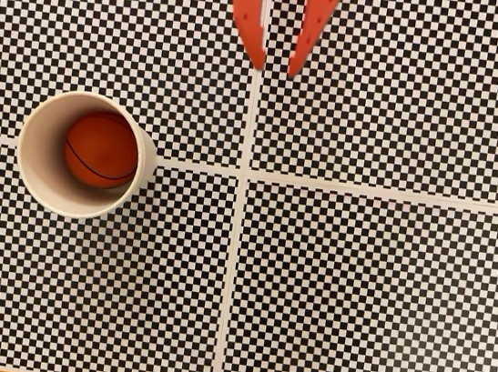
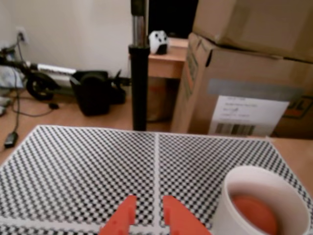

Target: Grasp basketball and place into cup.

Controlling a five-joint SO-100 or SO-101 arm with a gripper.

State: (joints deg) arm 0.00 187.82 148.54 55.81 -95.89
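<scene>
1. Basketball [image 1: 100, 150] sits down inside the cup [image 1: 34, 172], and the fixed view from above shows it plainly: an orange-brown ball with a thin black seam curving across it, ringed by the cream inner wall.
2. Cup stands upright on the checkered mat [image 1: 372, 294], at the left of the fixed view, its rim crossing the pale horizontal seam line between the mat's panels.
3. Ball is narrower than the cup's mouth; a strip of inner wall shows to its left and below it, while its upper right edge sits close to the wall.
4. Gripper [image 1: 276, 64] comes in from the top edge of the fixed view, two orange fingers pointing down and tapering toward each other.
5. Fingers are apart with a narrow gap at the tips, and nothing is between them; the mat's white vertical seam shows through the gap.
6. Gripper is well apart from the cup, up and to the right of it in the fixed view.
7. Over to the wrist view: the gripper [image 2: 148, 201] pokes up from the bottom edge, both tips spread a little and empty, over the mat's central seam.
8. Cup [image 2: 230, 205] sits at the lower right of the wrist view, with the ball [image 2: 254, 213] a blurred orange patch inside.
9. Behind the mat in the wrist view stand a black pole [image 2: 139, 73] and stacked cardboard boxes [image 2: 234, 93].
</scene>
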